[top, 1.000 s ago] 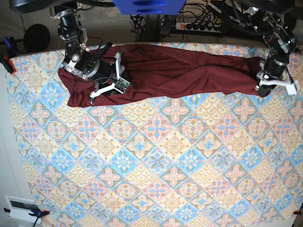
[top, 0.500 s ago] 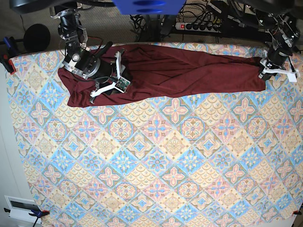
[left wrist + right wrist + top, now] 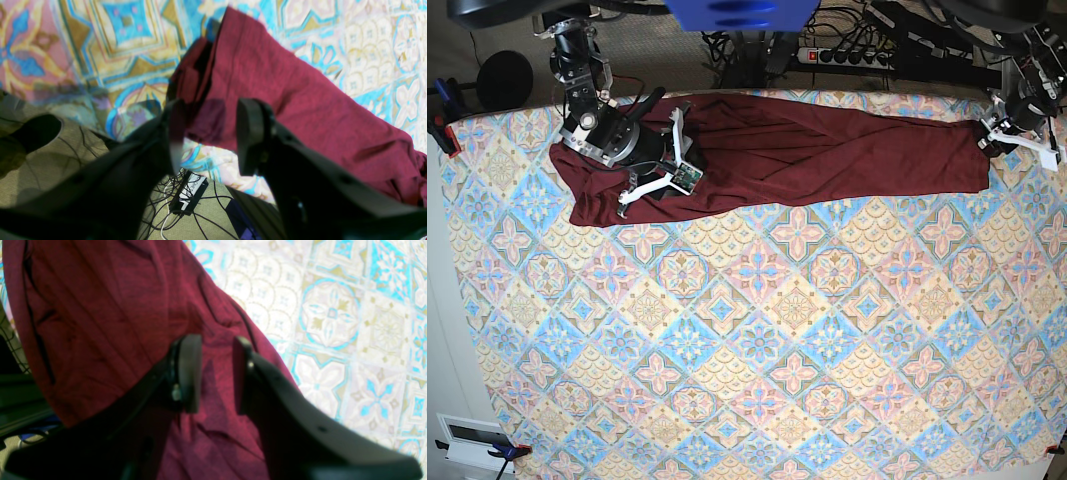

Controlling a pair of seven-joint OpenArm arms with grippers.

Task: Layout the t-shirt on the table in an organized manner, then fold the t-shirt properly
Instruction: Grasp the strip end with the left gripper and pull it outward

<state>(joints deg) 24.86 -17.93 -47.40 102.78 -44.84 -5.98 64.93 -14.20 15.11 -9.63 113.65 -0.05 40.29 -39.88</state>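
The dark maroon t-shirt [image 3: 827, 155] lies stretched in a long band along the far edge of the patterned table [image 3: 777, 350]. My left gripper [image 3: 1017, 138] hangs at the far right corner, just past the shirt's right end. In the left wrist view it [image 3: 210, 140] is open, with that end of the t-shirt [image 3: 283, 83] lying flat below and beyond its fingers. My right gripper [image 3: 662, 160] sits over the shirt's left part. In the right wrist view it [image 3: 215, 383] is open above wrinkled t-shirt [image 3: 100, 323] fabric, with nothing pinched.
A power strip [image 3: 847, 55] and cables lie on the floor behind the table. A black round object [image 3: 505, 78] stands at the far left, beside a clamp [image 3: 442, 130] on the table corner. A power adapter [image 3: 188, 196] lies on the floor under the left gripper.
The left gripper opened, let go of the shirt's right end and moved toward the far right corner. The shirt now lies straighter. The right arm barely moved.
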